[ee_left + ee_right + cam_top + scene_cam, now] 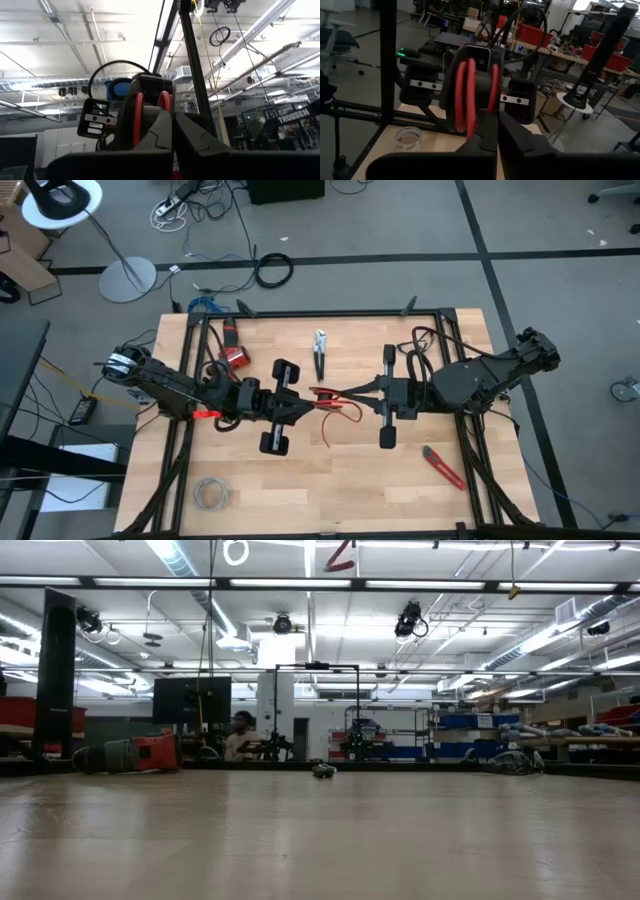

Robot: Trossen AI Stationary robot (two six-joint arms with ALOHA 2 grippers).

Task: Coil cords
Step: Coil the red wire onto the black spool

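The desk (300, 480) is a pale wood top in a black frame. Both arms meet near its middle, claws facing each other above the surface.

Left claw (303, 406): fingers together. In the left wrist view (172, 135) red strands rise from just behind the closed tips, so it looks clamped on the red wire.

Right claw (350, 392): fingers together. In the right wrist view (497, 132) the loops of red stand directly ahead of the closed tips, pinched there as far as can be judged.

The red wire (328, 405) hangs between the two claws as a small bunch of loops, with a free tail curving down toward the desk. The low view shows no wire on the surface, so the coil seems to be held clear of it.

Risks, largest first:
- Two opposed closed claws on one short wire: if either arm pulls away, the loops draw straight and the coil is lost.
- The wire is far thinner than the fingers. A pinch off centre could let it slide out, dropping the bunch so that it springs open.
- The claws sit very near each other; a further wrapping turn could knock fingertip against fingertip.
- The free tail is unsecured and may snag on a finger, or drag during a turn.
- Pliers (320, 352) lie near the work zone; a red cutter (443, 467) and a pale grey wire bundle (211, 493) lie well apart. A low sweep might catch the pliers.
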